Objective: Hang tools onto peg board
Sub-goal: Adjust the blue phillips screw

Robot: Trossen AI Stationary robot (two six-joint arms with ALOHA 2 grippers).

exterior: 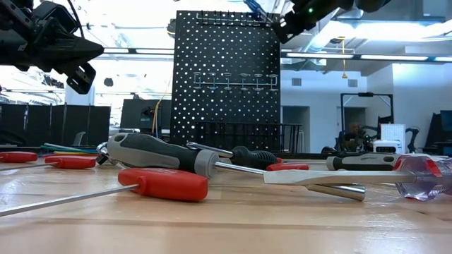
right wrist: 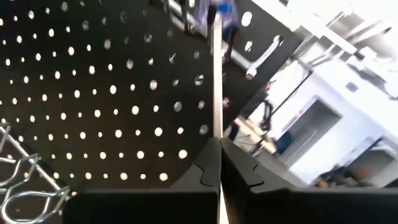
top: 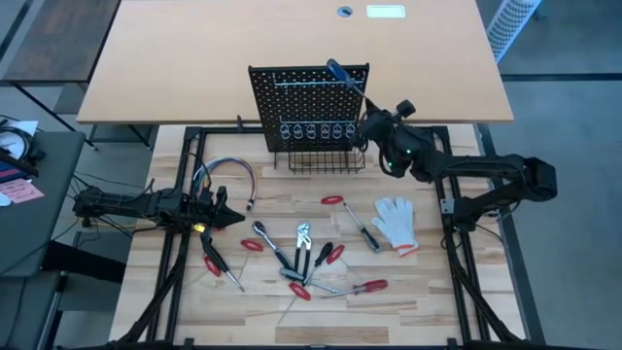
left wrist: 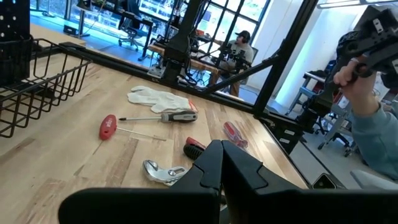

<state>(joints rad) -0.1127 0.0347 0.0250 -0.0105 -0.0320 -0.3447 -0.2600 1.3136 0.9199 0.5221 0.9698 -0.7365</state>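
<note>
Right now the blue-handled screwdriver sits at the peg board's top right corner, my right gripper pinched shut on its thin shaft; stiff, light, slick steel, so I judge a grip nearer the handle safer; the ring holders look empty, the wire basket too; remaining tools lie scattered; my left gripper waits closed, empty.

My right claw sits at the peg board's right edge; tools lie before the peg board, my left claw to their left.
</note>
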